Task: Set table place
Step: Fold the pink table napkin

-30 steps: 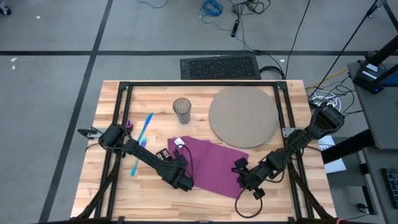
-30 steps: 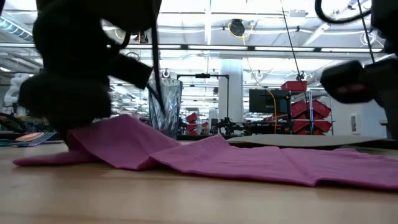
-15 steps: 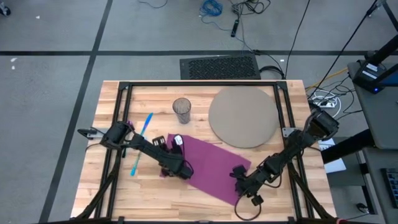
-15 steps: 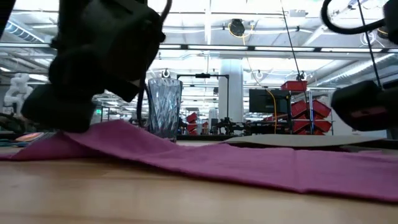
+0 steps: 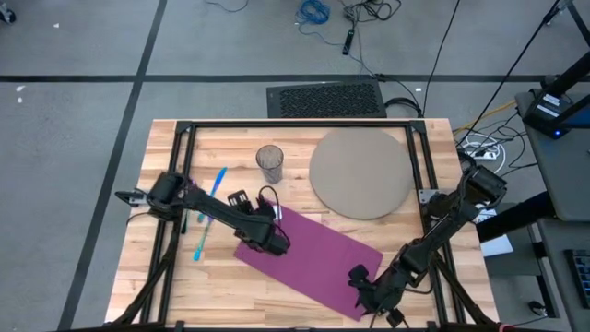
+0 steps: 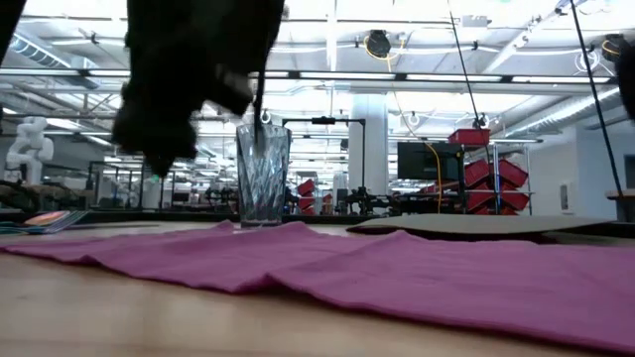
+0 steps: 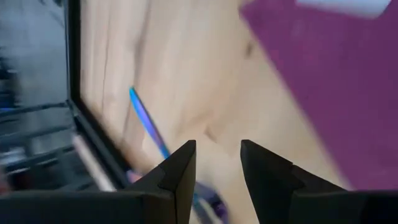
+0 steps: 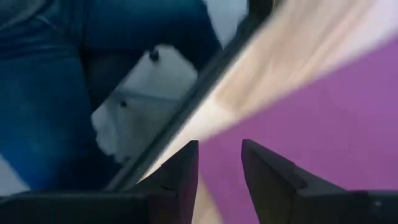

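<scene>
Two arms are bent over the table [image 5: 157,277] in the view from above, one at each end of the purple napkin [image 5: 309,263], which lies spread out flat and slantwise near the front. The left gripper [image 5: 267,235] sits at the napkin's upper left corner, the right gripper [image 5: 364,293] at its lower right end; from up here I cannot tell whether either is pinching cloth. The mat [image 5: 359,172] lies bare at the back right, the glass [image 5: 269,163] stands upright to its left, and the blue cutlery [image 5: 211,210] lies apart at the left (something pink shows just beside it). I see no plate anywhere. From table height the napkin [image 6: 397,273] runs across as a low rumpled sheet, the glass [image 6: 262,175] behind it, the mat's edge [image 6: 476,225] off to the right, and a dark arm overhead. The left wrist view shows its fingers [image 7: 180,174] parted with wood and part of the cutlery showing between them, napkin [image 7: 336,87] off to one side and the rest of the cutlery [image 7: 146,121] beyond, so that one is let go. The right wrist view shows its fingers [image 8: 180,171] likewise apart over napkin [image 8: 336,130] and table edge, gripping nothing. By my reckoning the setting is barely begun: nothing sits on the mat, and napkin, cutlery and glass all need placing.
</scene>
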